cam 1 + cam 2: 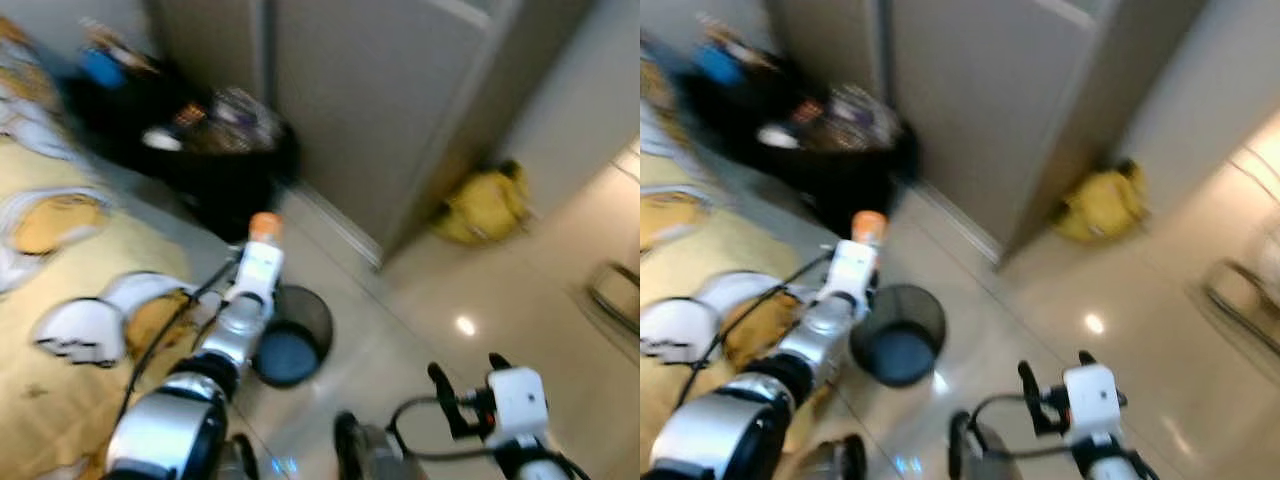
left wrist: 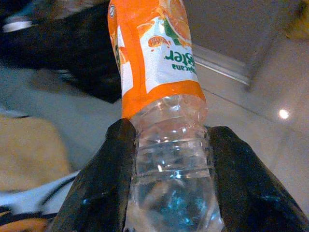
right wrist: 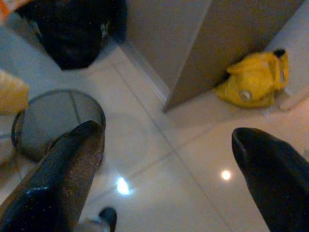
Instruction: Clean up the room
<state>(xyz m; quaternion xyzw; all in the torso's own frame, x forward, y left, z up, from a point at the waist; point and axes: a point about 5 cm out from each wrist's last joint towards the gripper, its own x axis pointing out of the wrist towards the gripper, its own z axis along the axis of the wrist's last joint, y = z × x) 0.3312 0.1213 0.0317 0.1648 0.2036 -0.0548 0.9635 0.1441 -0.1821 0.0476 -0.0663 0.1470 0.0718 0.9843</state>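
**A:** ok so what's in the room? Biggest stuff first pls

**B:** Big grey wardrobe [image 1: 400, 110] at the back, glossy tiled floor [image 1: 520, 300] in front of it. On the robot's left there's a bed with a yellow patterned cover [image 1: 60, 350]. Beyond the bed, against the wardrobe, a black pile of bags and clutter [image 1: 190, 140]; it's blurry, can't tell what's in it. A yellow bag [image 3: 253, 79] is slumped on the floor at the wardrobe's corner.

**A:** and the bin?

**B:** Round black mesh wastebasket [image 1: 295, 335] on the floor right beside the bed edge.

**A:** what are the arms doing

**B:** The left gripper [image 2: 169, 164] is held out in front, up by the bin on the bed side. Its two black fingers [image 2: 106, 179] are pinching a clear plastic bottle [image 2: 166, 125] by the upper part, one on each side. The bottle has an orange juice label, and in the head views its orange end pokes up past the gripper.

**A:** right one?

**B:** The right gripper [image 1: 470, 385] is low over the tiles, well apart from the bin, fingers spread wide with nothing between them.
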